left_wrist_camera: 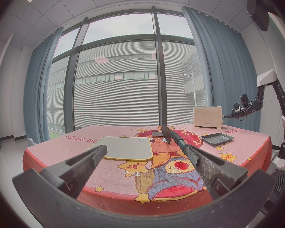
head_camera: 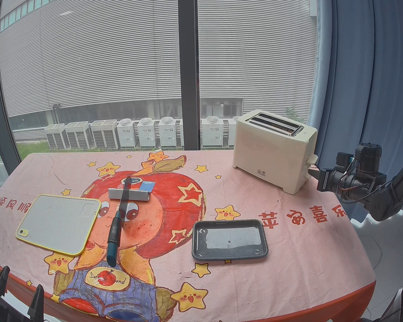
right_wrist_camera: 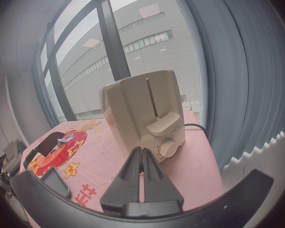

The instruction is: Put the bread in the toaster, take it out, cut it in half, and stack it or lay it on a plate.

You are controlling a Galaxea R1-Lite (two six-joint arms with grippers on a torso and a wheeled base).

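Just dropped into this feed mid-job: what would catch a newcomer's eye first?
The cream toaster stands at the far right of the table, and the right pincer is shut and pointed at its lever. Mid-table, a knife leans on a small holder, with the cutting board to its left and the black tray to its right. The left pincer is open at the near-left edge.

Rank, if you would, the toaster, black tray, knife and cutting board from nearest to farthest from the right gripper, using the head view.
Measured from the right gripper:
1. The toaster, just beside it, at the back right.
2. The black tray, front middle.
3. The knife, left of centre.
4. The cutting board, far left.
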